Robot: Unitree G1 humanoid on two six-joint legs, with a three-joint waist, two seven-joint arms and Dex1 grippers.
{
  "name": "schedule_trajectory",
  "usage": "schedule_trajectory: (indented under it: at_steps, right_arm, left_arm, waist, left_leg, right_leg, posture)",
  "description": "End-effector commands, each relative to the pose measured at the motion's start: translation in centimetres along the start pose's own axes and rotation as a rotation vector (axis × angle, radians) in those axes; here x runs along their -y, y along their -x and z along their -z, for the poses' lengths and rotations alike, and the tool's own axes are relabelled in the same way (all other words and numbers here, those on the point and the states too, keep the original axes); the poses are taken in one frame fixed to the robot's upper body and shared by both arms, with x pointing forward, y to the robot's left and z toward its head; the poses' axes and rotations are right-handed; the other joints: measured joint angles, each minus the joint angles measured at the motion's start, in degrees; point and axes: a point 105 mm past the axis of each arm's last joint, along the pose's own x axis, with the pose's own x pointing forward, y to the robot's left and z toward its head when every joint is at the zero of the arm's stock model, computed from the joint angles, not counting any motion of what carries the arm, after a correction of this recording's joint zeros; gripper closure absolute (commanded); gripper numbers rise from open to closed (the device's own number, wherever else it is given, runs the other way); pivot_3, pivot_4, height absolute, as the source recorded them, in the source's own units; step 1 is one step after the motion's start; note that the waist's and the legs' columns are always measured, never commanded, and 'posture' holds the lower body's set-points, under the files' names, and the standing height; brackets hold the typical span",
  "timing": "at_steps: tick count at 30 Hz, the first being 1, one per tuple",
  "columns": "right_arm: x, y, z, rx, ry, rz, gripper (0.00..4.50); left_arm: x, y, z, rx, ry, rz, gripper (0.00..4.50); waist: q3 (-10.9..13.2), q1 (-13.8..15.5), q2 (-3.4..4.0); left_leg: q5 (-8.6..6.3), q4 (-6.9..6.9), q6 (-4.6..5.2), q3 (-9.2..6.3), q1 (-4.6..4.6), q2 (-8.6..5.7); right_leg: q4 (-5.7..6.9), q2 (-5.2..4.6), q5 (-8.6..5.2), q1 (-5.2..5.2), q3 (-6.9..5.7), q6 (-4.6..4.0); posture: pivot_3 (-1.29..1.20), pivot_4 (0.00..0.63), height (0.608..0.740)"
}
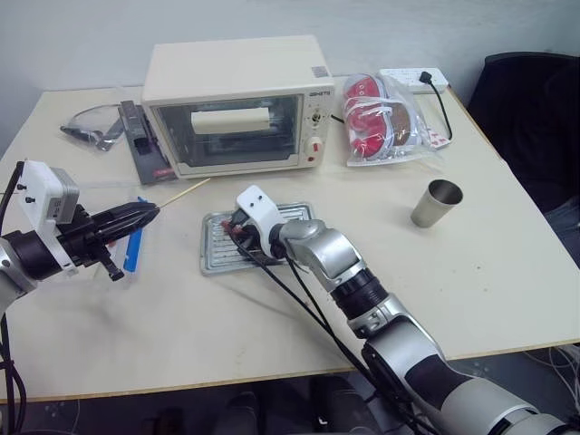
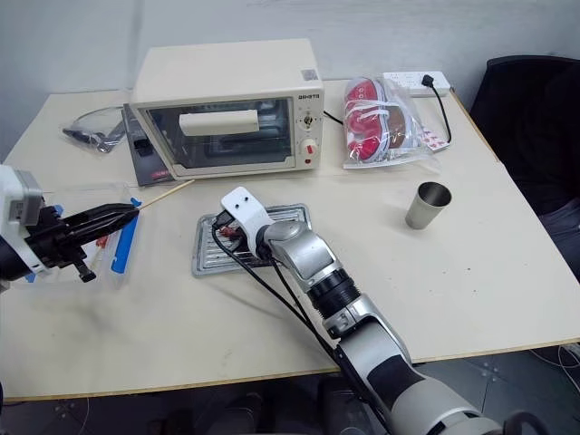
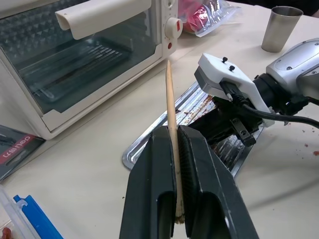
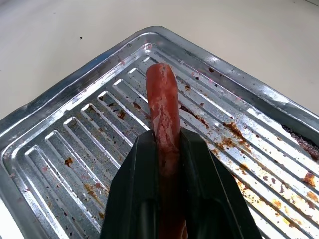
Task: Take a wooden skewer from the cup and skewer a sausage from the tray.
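Over the tray (image 1: 217,256), just in front of the toaster oven (image 1: 231,104), the right gripper (image 4: 168,149) has its two black fingers pinched on the sausage (image 4: 162,107). From the wrist camera the reddish-brown sausage runs lengthways between the fingers and pokes out past their tips, with the ridged, grease-stained tray floor right behind it (whether it rests on the metal or sits just clear, I cannot tell).

Off to the oven's front left corner, the left gripper (image 3: 175,137) is clamped tight on the skewer (image 3: 170,109). The pale stick is squeezed between the closed fingers and juts straight out beyond them, its tip aimed toward the oven's lower front edge and the near end of the tray. In the head camera that tip sits just in front of the oven door, apart from the sausage.

The cup (image 1: 436,203) stands upright well to the right of the oven, near a clear bag of red packets (image 1: 390,118). A clear plastic box with a blue strip (image 2: 122,243) lies left of the tray, under the left gripper.
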Motion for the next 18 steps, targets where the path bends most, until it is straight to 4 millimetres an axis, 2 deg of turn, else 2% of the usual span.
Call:
schedule_trajectory:
  at_steps: [1, 4, 7, 9, 12, 14, 18]
  right_arm:
    - [-0.4, 3.1, -4.0, 0.120, 0.047, -0.140, 4.17]
    - [-0.2, 7.4, -4.9, 0.116, 0.178, -0.293, 4.17]
    - [0.2, 12.0, -4.1, 0.044, 0.278, -0.427, 4.17]
    - [1.1, 16.0, -3.1, -0.024, 0.345, -0.490, 4.17]
    - [1.5, 20.4, -1.9, -0.113, 0.394, -0.556, 4.17]
    - [1.5, 22.0, -1.5, -0.140, 0.409, -0.572, 4.17]
    - [1.6, 22.3, -1.5, -0.142, 0.360, -0.539, 4.17]
  left_arm:
    - [0.1, 0.0, -1.1, 0.006, -0.060, 0.027, 4.50]
    - [0.5, -0.7, -1.0, -0.008, -0.064, 0.091, 4.50]
    - [1.6, -1.5, -0.8, -0.030, -0.067, 0.193, 4.50]
    - [3.0, -2.1, -0.6, -0.055, -0.070, 0.305, 4.50]
    - [4.5, -2.8, -0.7, -0.076, -0.074, 0.444, 4.50]
    - [5.3, -3.2, -1.0, -0.082, -0.081, 0.520, 4.50]
    - [6.6, -4.0, -1.6, -0.074, -0.087, 0.630, 4.50]
  waist:
    - [0.00, 0.09, 0.00]
    - [0.01, 0.73, 0.01]
    - [0.00, 1.27, 0.00]
    - [0.02, 1.65, 0.02]
    - [0.03, 2.22, 0.01]
    - [0.05, 2.41, 0.00]
    - [0.05, 2.31, -0.01]
  left_leg:
    - [0.00, 0.00, 0.00, 0.00, -0.01, 0.00]
    - [0.00, 0.05, 0.01, -0.01, -0.07, -0.04]
    - [-0.03, 0.08, 0.07, -0.12, -0.13, -0.13]
    - [-0.06, 0.06, 0.11, -0.12, -0.12, -0.13]
    - [-0.10, 0.04, 0.18, -0.06, -0.19, -0.12]
    - [-0.11, 0.02, 0.18, -0.01, -0.19, -0.10]
    - [-0.12, 0.06, 0.17, 0.11, -0.02, -0.11]
  right_leg:
    - [-0.02, 0.00, 0.00, 0.00, 0.00, 0.00]
    - [-0.10, -0.02, 0.00, 0.01, 0.00, 0.00]
    - [-0.18, -0.11, 0.00, 0.04, 0.01, 0.00]
    - [-0.24, -0.11, 0.00, 0.08, 0.01, 0.00]
    - [-0.45, -0.10, 0.00, 0.07, 0.03, 0.00]
    - [-0.57, -0.09, 0.00, 0.06, 0.03, 0.00]
    - [-0.52, -0.04, 0.00, 0.06, 0.16, 0.00]
  posture:
    - [0.00, 0.150, 0.740]
    - [0.00, 0.150, 0.740]
    - [0.00, 0.150, 0.740]
    - [0.00, 0.150, 0.740]
    - [0.00, 0.150, 0.740]
    - [0.00, 0.150, 0.740]
    - [0.00, 0.150, 0.740]
